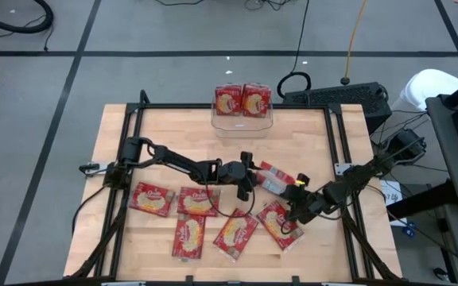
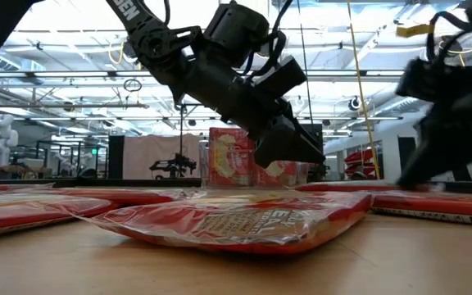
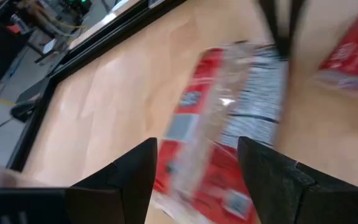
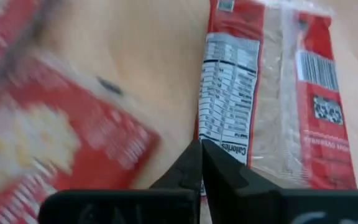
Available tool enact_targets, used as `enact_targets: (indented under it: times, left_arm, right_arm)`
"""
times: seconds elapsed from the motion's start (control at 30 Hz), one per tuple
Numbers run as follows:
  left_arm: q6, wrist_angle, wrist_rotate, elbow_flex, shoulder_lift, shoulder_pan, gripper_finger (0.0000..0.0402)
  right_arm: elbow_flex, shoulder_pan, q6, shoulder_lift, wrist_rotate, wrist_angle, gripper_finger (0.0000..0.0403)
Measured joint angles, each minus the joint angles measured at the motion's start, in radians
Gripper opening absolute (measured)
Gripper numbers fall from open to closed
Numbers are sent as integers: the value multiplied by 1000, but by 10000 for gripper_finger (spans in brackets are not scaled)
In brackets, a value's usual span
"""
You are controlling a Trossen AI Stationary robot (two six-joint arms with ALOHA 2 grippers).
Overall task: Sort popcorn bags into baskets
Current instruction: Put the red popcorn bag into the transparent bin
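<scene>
The clear basket (image 1: 243, 121) stands at the table's far middle with two red popcorn bags (image 1: 243, 100) upright in it. Several more bags lie flat along the near half, among them one (image 1: 151, 199) at the left and one (image 1: 279, 223) at the right. Another bag (image 1: 277, 179) lies back side up between the arms, and its printed back (image 4: 272, 93) shows at the right of the right wrist view. My left gripper (image 1: 249, 181) hovers open at that bag's left end, its fingers (image 3: 123, 180) spread either side of the bag (image 3: 229, 124). My right gripper (image 4: 201, 149) is shut and empty, just near of that bag.
A black frame (image 1: 137, 111) runs around the table top. In the low view a bag (image 2: 236, 217) lies close to the camera, with the left arm (image 2: 220, 74) above it. Cables and a black box lie beyond the far edge.
</scene>
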Motion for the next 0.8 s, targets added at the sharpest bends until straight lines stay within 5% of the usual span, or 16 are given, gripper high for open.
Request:
enact_targets:
  times: [0.23,0.6,0.8]
  left_arm:
    - [-8,-6,-13,0,0,-3,230]
    - [-24,-95,-17,0,0,-16,230]
    - [-4,-279,-280,1,-135,-88,230]
  right_arm:
    - [1,-15,-178,-2,19,205,0]
    - [3,-15,-213,-22,-17,234,0]
    - [3,-21,-189,-22,-18,234,0]
